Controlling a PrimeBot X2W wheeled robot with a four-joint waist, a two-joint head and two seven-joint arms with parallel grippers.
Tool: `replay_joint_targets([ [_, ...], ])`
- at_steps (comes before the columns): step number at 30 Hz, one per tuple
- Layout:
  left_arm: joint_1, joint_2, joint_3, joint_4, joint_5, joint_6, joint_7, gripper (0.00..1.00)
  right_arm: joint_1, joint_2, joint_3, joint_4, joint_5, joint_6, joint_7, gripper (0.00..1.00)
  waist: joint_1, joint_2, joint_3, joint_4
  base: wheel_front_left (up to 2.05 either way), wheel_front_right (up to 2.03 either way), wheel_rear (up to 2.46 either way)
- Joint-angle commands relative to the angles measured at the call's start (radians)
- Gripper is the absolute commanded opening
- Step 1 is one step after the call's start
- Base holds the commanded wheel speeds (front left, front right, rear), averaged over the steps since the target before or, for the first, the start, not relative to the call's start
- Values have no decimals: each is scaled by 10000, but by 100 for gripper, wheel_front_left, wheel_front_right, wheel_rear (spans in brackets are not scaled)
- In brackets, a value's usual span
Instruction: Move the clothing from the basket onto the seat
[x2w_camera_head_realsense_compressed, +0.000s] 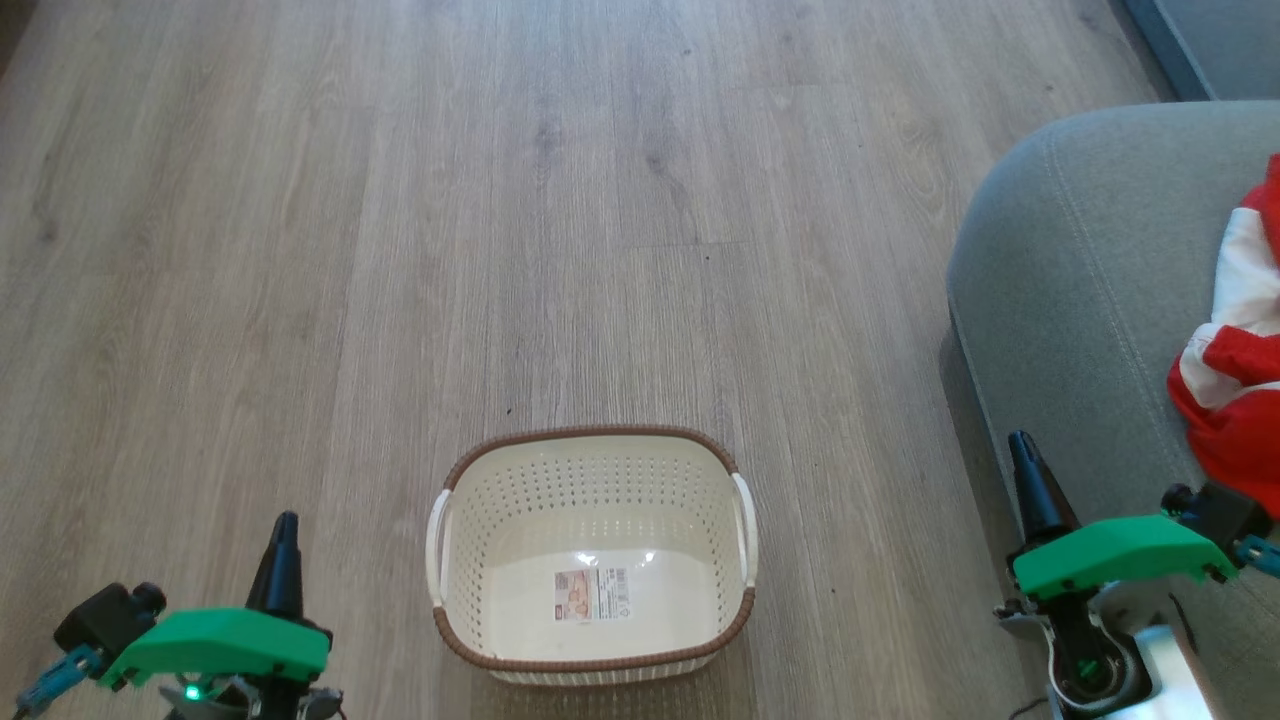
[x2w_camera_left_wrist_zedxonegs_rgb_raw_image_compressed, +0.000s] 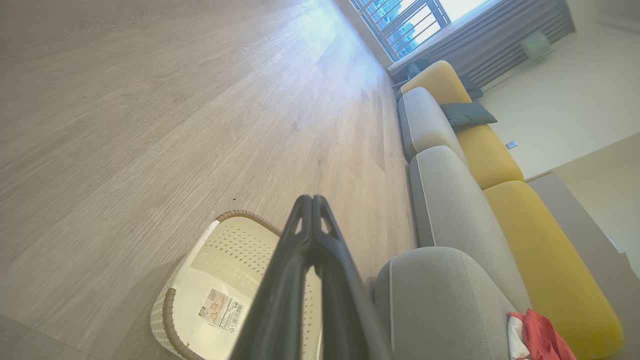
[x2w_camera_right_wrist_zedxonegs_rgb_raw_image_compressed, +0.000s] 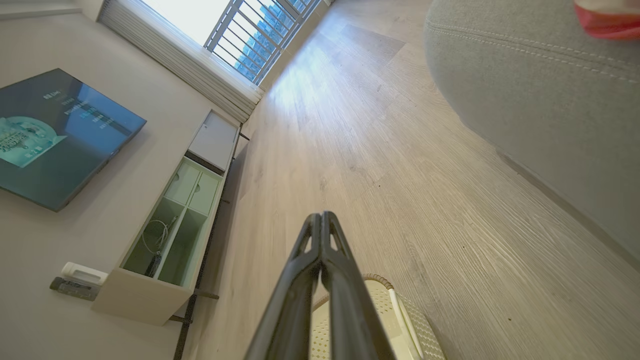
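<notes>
The cream-white basket (x2w_camera_head_realsense_compressed: 595, 560) with a brown rim stands on the wooden floor at the lower middle of the head view, holding just a paper label (x2w_camera_head_realsense_compressed: 591, 593). Red and white clothing (x2w_camera_head_realsense_compressed: 1240, 370) lies on the grey seat (x2w_camera_head_realsense_compressed: 1080, 290) at the right edge. My left gripper (x2w_camera_head_realsense_compressed: 285, 528) is shut at the lower left, to the left of the basket and holding nothing. My right gripper (x2w_camera_head_realsense_compressed: 1022, 447) is shut at the lower right, over the seat's front edge, also holding nothing. The left wrist view shows the basket (x2w_camera_left_wrist_zedxonegs_rgb_raw_image_compressed: 220, 280), the seat (x2w_camera_left_wrist_zedxonegs_rgb_raw_image_compressed: 440, 300) and the clothing (x2w_camera_left_wrist_zedxonegs_rgb_raw_image_compressed: 540, 337).
Wooden floor (x2w_camera_head_realsense_compressed: 500, 200) stretches all around the basket. In the left wrist view, grey and yellow couch sections (x2w_camera_left_wrist_zedxonegs_rgb_raw_image_compressed: 480, 165) run toward a window. The right wrist view has a wall television (x2w_camera_right_wrist_zedxonegs_rgb_raw_image_compressed: 55, 135) and a low white cabinet (x2w_camera_right_wrist_zedxonegs_rgb_raw_image_compressed: 175, 225) along the far wall.
</notes>
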Motion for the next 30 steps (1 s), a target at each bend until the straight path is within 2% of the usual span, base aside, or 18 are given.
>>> replay_joint_targets([
  [1, -528, 115, 106, -382, -338, -85, 68, 0, -207, -12, 20, -427, 325, 0, 82, 0, -1, 0, 0, 3, 0, 0, 0],
  [30, -608, 149, 53, -818, -3642, -128, 895, 0, 1, 86, -399, -1097, 3415, -1, 895, 0, -1, 0, 6, 47, 0, 0, 0],
])
